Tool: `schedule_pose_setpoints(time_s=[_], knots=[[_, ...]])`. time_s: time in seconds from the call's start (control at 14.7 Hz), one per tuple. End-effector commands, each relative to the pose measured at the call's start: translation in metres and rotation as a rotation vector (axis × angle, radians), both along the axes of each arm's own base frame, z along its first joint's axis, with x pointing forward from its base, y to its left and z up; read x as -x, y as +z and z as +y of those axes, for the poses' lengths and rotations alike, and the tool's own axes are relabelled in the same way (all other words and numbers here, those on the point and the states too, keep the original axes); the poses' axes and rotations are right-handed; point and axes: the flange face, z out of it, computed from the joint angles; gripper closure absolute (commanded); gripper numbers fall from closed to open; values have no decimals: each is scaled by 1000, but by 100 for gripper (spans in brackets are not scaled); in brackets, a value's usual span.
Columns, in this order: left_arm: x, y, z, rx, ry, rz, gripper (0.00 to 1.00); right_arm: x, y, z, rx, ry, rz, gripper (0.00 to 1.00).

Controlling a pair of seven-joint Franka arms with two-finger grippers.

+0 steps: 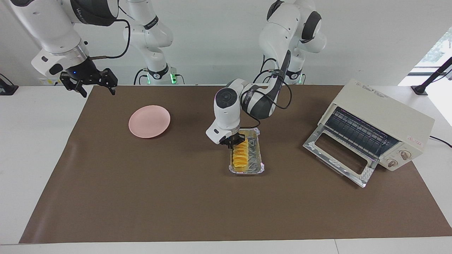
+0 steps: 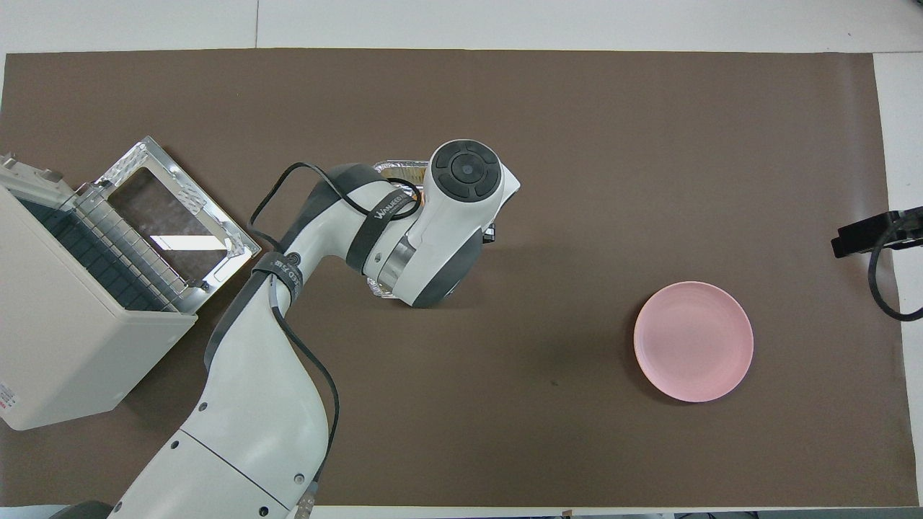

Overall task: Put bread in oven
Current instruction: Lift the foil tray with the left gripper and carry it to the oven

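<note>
Facing view: the left end effector (image 1: 233, 141) is down in the foil tray (image 1: 259, 155), clamped on its robot-side rim by the bread (image 1: 240, 158), whose long axis runs away from the robots. The oven (image 1: 385, 120), door dropped open, stands toward the left arm's end of the worktop. The right end effector (image 1: 95, 85), fingers apart, waits above the worktop's edge, near the pink plate (image 1: 149, 121).

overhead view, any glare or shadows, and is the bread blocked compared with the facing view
Overhead view: the oven's open glass door reflects a bright patch, the left arm casts a soft shadow on the brown mat, and it hides the bread entirely. Facing view: even lighting, the bread shows in the foil tray under the left gripper.
</note>
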Motion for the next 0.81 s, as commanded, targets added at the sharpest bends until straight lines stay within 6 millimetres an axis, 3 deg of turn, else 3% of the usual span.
schedule_pose_setpoints(time_s=[0.0,0.14,0.27,0.48,0.75], knots=[[-23,55,25,-37,81,-18,100,8,1,-1,4,14,6,0],[-40,77,59,-55,139,-31,100,8,1,-1,4,14,6,0],[-51,116,98,-31,212,-40,100,8,1,-1,4,14,6,0],[-72,138,167,-78,335,-42,100,8,1,-1,4,14,6,0],[-87,128,251,-172,476,7,100,8,1,-1,4,14,6,0]])
